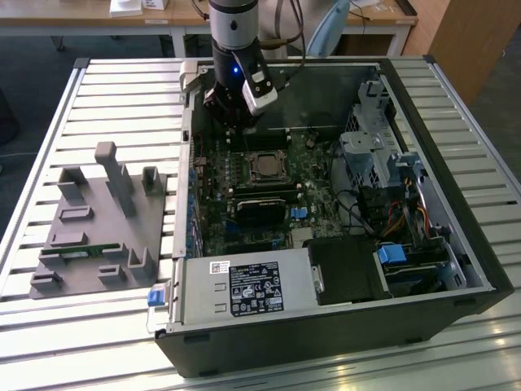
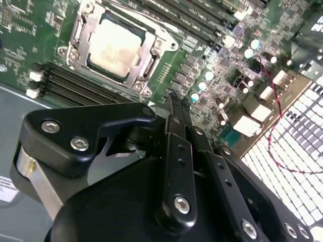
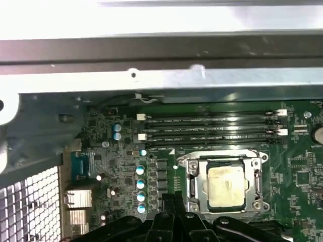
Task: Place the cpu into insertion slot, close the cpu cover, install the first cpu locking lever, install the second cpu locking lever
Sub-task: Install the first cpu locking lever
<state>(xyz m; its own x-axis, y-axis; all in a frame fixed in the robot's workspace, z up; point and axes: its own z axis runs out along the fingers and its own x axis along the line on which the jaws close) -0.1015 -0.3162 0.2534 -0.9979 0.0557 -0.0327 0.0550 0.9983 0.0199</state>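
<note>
The cpu (image 2: 113,43) (image 3: 225,186), a dull silver square chip, lies flat in the insertion slot (image 3: 258,201) on the green motherboard. The silver cpu cover (image 2: 151,58) (image 3: 193,181) lies down around the chip as a frame. Thin metal levers run along the socket's sides; whether they are latched I cannot tell. My gripper (image 2: 174,103) (image 3: 174,199) (image 1: 238,130) hovers above the board just beside the socket, toward the case's far wall. Its black fingers are shut together with nothing between them.
The open computer case (image 1: 456,244) lies on a slatted table. Long black memory slots (image 3: 212,128) run beside the socket. Drive cage and cables (image 1: 383,179) crowd the exterior view's right. A grey fixture block (image 1: 106,220) stands outside the case on the left.
</note>
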